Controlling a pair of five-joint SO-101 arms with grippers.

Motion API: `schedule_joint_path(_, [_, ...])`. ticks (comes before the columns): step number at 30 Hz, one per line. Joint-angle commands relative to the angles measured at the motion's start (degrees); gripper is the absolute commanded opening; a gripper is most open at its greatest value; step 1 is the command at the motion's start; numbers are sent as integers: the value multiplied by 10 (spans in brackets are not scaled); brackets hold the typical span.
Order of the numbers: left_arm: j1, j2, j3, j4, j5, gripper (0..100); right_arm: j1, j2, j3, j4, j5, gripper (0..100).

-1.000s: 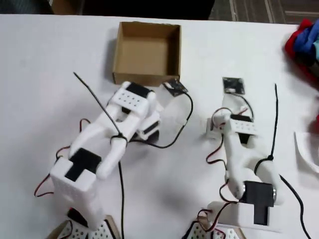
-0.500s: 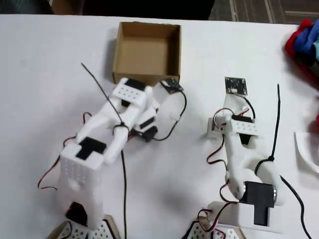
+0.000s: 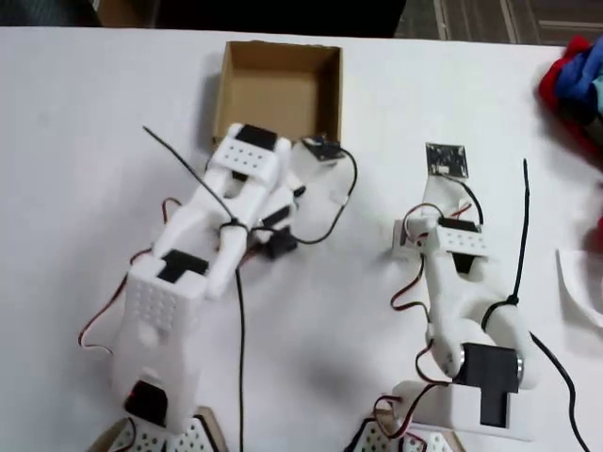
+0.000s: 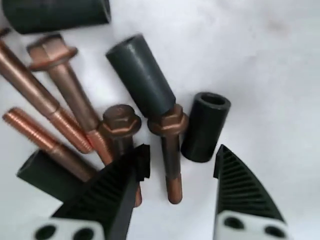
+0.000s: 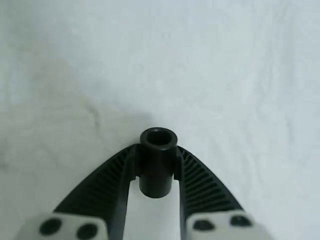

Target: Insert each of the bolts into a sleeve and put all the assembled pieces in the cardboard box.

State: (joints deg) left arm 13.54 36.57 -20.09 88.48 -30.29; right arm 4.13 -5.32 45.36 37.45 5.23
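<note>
Several copper bolts (image 4: 65, 85) and black sleeves (image 4: 142, 75) lie loose together on the white table. My left gripper (image 4: 182, 155) hangs open just above them. One bolt (image 4: 171, 155) lies between its fingers, and a short sleeve (image 4: 206, 126) rests against that bolt by one fingertip. In the high view the left arm (image 3: 240, 184) stands close in front of the cardboard box (image 3: 281, 89), whose visible floor is bare. My right gripper (image 5: 158, 150) is shut on a black sleeve (image 5: 158, 162), open end facing out, over bare table. The right arm (image 3: 450, 245) stands to the right of the box.
Coloured cloth (image 3: 575, 71) lies at the table's far right edge, with a white curved object (image 3: 579, 287) below it. The far table edge (image 3: 141, 28) runs just behind the box. Loose cables (image 3: 236, 320) trail from both arms.
The left arm has swung and stretched forward, bringing its wrist closer to the box's front wall. The right arm has hardly moved.
</note>
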Motion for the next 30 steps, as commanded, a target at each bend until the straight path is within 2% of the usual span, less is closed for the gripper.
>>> schedule_joint_path(1, [-14, -5, -20, 12, -7, 229, -6, -31, -4, -8, -4, 20])
schedule_joint_path(10, [-79, -3, -15, -24, -11, 229, -24, -31, -2, -5, -4, 20])
schedule_joint_path(14, [-69, -4, 12, -25, -31, 229, -24, -31, -2, -5, -4, 20])
schedule_joint_path(25, [-28, -4, 36, -45, -26, 225, -24, -31, -2, -5, -4, 20])
schedule_joint_path(30, [-1, -4, 37, -60, -26, 94, -23, -31, -2, -5, -4, 20])
